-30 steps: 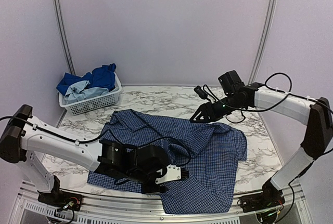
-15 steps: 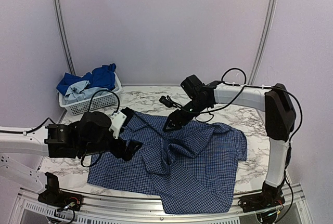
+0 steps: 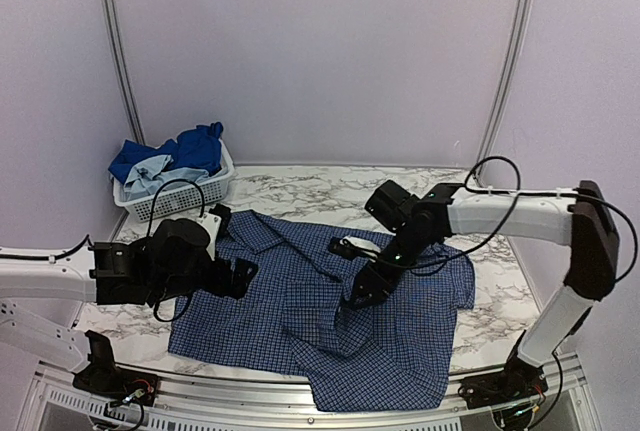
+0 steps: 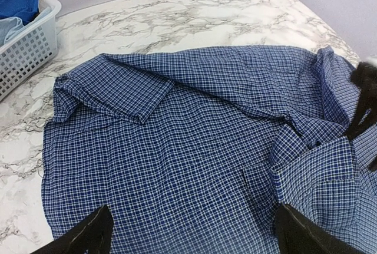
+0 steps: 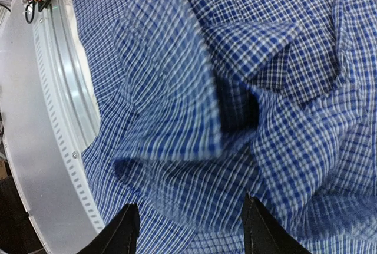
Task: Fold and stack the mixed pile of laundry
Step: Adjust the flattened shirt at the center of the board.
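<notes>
Shirt (image 3: 330, 316): navy small-check weave, thin and soft; spread wide on the table between the two arms; collar end at the far left, folded into flat pleats (image 4: 123, 86); near hem reaching the rail; rumpled at the middle, where a fold stands up in a loose ridge (image 5: 171, 89).

T-shirt (image 3: 155, 176): pale blue, crumpled; in the basket, at its near left side; print not readable.

Royal blue clothes (image 3: 195, 146): bunched in soft heaps; piled in the basket above its rim, touching the T-shirt.

Basket (image 3: 178, 201): white plastic, slatted walls, rectangular; at the far left corner of the table, apart from the shirt.

Table (image 3: 300, 189): white top with grey marble veining, smooth.

Rail (image 5: 50, 124): pale metal, straight, with a row of small holes; along the near edge, under the shirt's hem.

Left gripper (image 3: 238, 273): black; low over the shirt's left part, near the collar; jaws spread as wide as they go, nothing between them; in the wrist view (image 4: 194, 239) both tips at the bottom corners, checked cloth beyond.

Right gripper (image 3: 360, 291): black; down at the shirt's middle, at the raised fold; in the wrist view (image 5: 188, 227) jaws standing apart, cloth close below them; no cloth seen pinched.
</notes>
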You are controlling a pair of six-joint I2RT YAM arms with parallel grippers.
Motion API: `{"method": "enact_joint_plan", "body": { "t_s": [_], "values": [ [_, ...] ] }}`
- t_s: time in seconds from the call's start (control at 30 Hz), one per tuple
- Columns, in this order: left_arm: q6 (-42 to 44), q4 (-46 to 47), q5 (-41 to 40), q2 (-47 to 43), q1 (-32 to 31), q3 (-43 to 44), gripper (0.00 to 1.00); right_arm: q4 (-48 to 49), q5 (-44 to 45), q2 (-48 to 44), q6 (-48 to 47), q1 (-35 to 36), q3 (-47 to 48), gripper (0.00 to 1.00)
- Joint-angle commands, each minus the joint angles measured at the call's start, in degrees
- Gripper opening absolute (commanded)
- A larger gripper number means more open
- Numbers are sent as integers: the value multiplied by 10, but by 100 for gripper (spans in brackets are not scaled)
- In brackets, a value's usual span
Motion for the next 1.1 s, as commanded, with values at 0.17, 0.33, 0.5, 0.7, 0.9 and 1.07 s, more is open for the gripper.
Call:
{"method": "enact_joint_plan", "body": {
  "t_s": [0.17, 0.33, 0.5, 0.7, 0.9, 1.07],
  "values": [
    [-6, -15, 19, 33, 51, 27, 99, -5, 15, -114, 57, -1, -64, 68],
    [-11, -13, 32, 40, 73, 28, 99, 2, -4, -46, 98, -1, 27, 73],
    [-21, -23, 20, 37, 86, 34, 99, 0, -50, 20, 130, 2, 62, 74],
    [-32, -32, -5, 14, 94, 32, 99, -25, -71, 61, 134, 9, 70, 72],
    [-28, -46, -19, 34, 107, 48, 99, -33, -73, 106, 129, 18, 133, 24],
    [-24, -56, 21, 63, 152, 77, 99, -62, 2, 88, 126, -22, 232, 0]
  ]
}}
